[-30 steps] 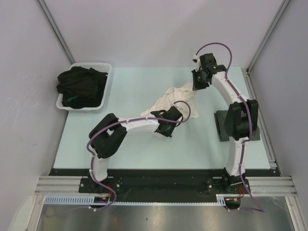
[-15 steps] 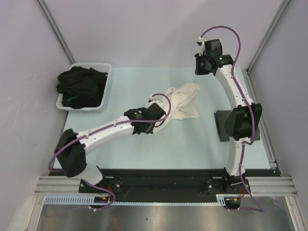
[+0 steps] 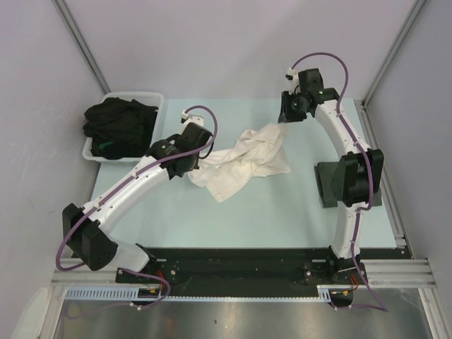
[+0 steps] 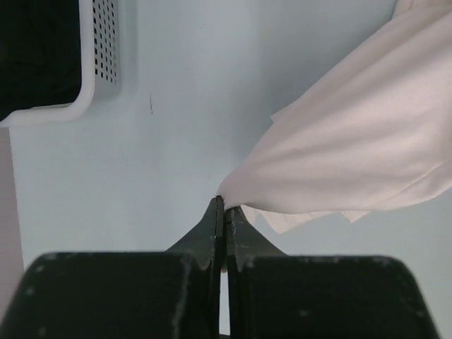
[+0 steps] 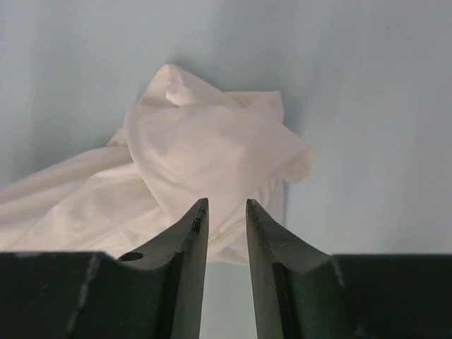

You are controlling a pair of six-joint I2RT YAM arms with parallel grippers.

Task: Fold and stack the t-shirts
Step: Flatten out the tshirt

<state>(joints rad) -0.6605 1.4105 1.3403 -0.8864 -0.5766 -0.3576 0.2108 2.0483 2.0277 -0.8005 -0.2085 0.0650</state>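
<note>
Currently the cream-white t-shirt [image 3: 247, 159] lies rumpled mid-table, its long axis running from 8 o'clock to 2 o'clock in the overhead view. At its 9 o'clock edge the left gripper [image 4: 224, 212] is clamped tight on a corner of the cloth. The right gripper [image 5: 222, 212] hangs by the 2 o'clock end, jaws parted with nothing between them. That free end lies nearer the right arm, so spreading the shirt likely turns on a pinch there. Black tees [image 3: 120, 127] fill the white tub [image 3: 159, 106] at 10 o'clock.
</note>
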